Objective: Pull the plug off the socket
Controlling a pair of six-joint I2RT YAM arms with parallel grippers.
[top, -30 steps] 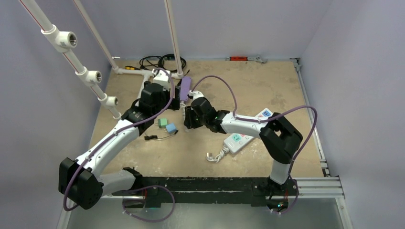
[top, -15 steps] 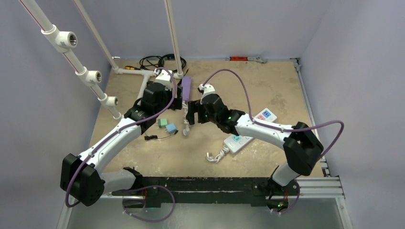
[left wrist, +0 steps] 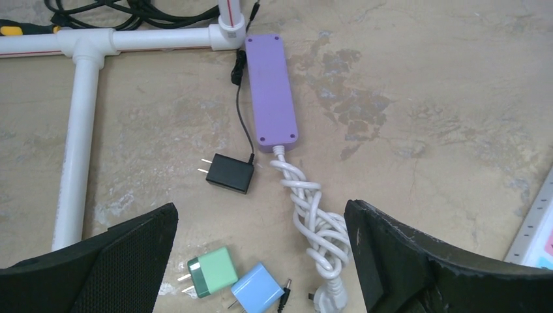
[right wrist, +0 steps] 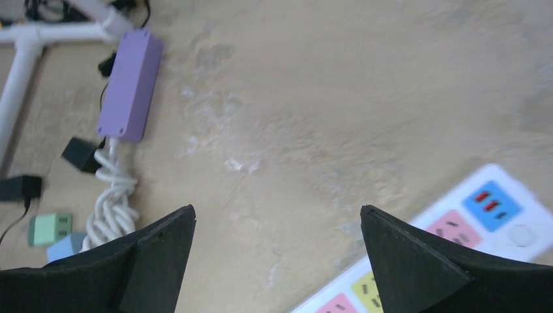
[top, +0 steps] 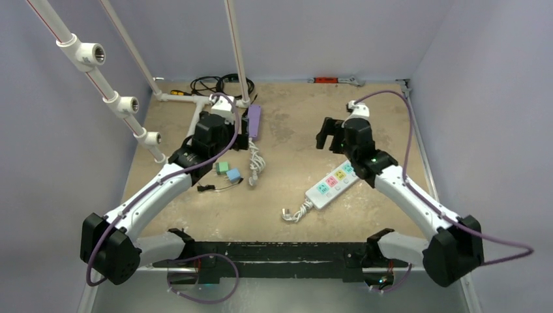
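Though nearby, socket clear of right tool, toward bases.

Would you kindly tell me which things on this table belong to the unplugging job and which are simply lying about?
For the job:
white power strip, with no plug visible in it
purple box's braided white cord and its plug

Lying about:
purple box
black adapter
green adapter
blue adapter
white pipe frame
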